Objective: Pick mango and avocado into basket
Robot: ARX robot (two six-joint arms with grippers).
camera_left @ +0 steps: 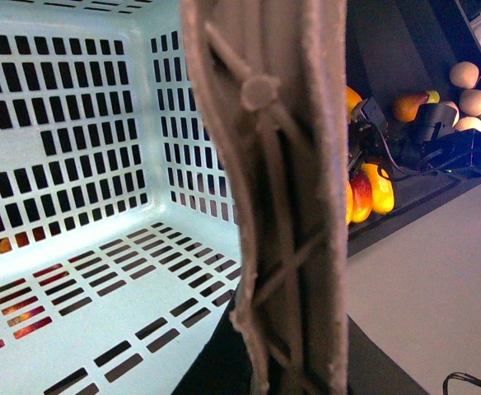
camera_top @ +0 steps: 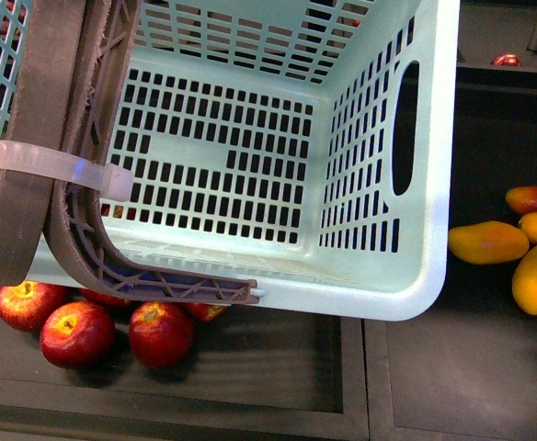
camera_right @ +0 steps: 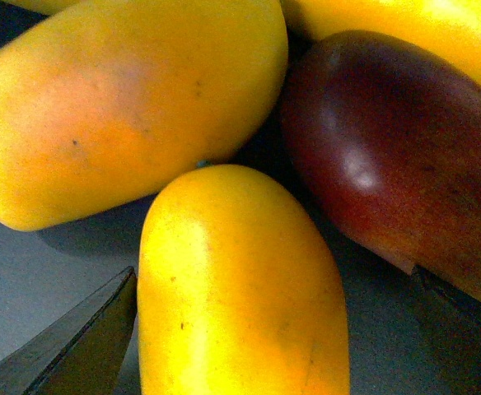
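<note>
Front view: even overhead light, moderate brightness. Basket point(camera_top: 370, 276) rim pale, near washed out. Apples point(camera_top: 75, 333) carry small highlights; soft shadows beneath them on dark shelf. Zip tie point(camera_top: 57, 170) close to lens, blurred, faint blue fringe.

Left wrist view: handle point(camera_left: 282, 206) fills centre, out of focus. Basket walls overexposed, cool tint. Blue glare spot at right picture edge.

Right wrist view: extreme close-up, colours oversaturated. Mango point(camera_right: 240, 288) yellow partly clipped, edges soft. Red-blushed mango point(camera_right: 389, 164) shows diffuse white highlight. Lower corners dark.
</note>
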